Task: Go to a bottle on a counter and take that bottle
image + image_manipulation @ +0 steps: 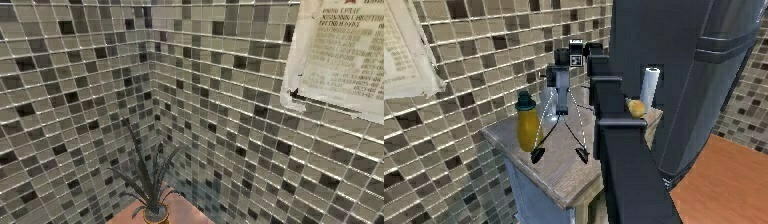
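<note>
arm side view: yellow bottle [530,130] (dark-topped) stands upright.

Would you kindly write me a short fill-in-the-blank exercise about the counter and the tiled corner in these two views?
1. The bottle on the counter is ___ with a dark cap.
2. The white roll at the counter's far end stands ___.
3. In the forward view, the spiky plant grows from a ___.
4. The walls behind the plant are covered in small ___.

Missing words: yellow; upright; pot; tiles.
</note>
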